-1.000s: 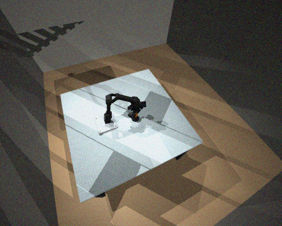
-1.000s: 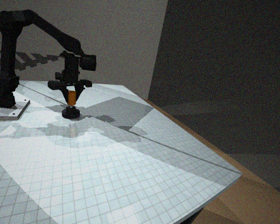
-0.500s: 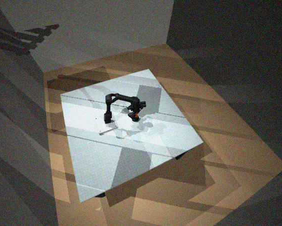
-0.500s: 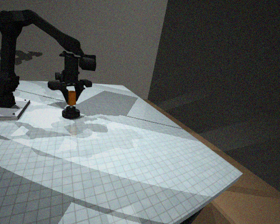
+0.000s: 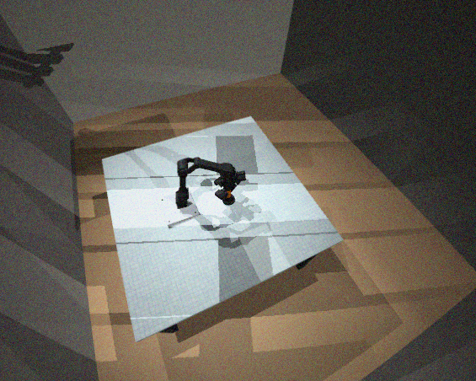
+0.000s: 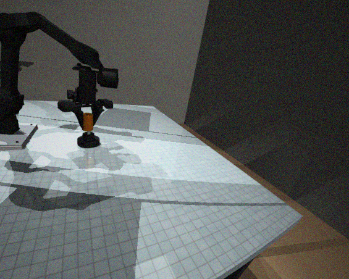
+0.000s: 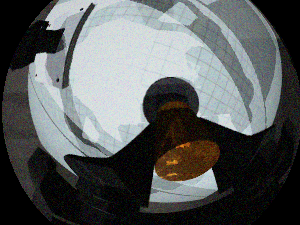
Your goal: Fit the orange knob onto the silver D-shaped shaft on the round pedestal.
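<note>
The orange knob is a cylinder, upright in the exterior view. My gripper is shut on it, a finger on each side. The black round pedestal stands on the table directly below the knob. A short bit of the silver shaft shows between the knob's underside and the pedestal, so the knob is above the pedestal, not down on it. The knob's hole and the shaft's flat side are hidden, and I cannot tell whether the two line up.
The arm's base plate lies to the left of the pedestal. The white gridded table carries hard shadows and bright patches. Its right edge is well away from the pedestal.
</note>
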Tool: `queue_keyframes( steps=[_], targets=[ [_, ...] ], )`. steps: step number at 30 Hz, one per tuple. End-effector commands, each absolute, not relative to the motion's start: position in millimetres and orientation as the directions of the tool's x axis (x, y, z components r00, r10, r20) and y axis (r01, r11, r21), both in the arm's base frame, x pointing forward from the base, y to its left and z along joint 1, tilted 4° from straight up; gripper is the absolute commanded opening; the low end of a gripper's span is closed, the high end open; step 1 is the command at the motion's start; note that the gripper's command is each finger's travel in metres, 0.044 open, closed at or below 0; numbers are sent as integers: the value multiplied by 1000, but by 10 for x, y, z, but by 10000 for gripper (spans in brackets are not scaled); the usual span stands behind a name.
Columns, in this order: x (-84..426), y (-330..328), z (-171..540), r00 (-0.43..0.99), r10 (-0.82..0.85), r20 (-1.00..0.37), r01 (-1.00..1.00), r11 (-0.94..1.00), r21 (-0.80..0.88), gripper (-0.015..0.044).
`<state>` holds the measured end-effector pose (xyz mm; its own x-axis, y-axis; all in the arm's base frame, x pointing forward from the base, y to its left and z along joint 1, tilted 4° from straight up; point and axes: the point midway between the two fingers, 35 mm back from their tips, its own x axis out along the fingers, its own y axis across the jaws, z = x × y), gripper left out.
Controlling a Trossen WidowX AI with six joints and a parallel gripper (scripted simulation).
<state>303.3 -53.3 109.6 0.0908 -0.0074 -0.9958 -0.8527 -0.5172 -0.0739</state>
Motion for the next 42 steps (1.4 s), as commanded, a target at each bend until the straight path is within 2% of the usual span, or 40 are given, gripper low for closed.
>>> queue_keyframes(
  steps=[1, 7, 42],
  targets=[
    [2999, -527, 1130, 96, -6, -995, -837, -542, -77, 0],
    [2982, -526, 1145, 96, -6, -995, -725, -686, -65, 0],
    [3095, -541, 1098, 97, -7, -995, -724, -686, -66, 0]
  ],
)
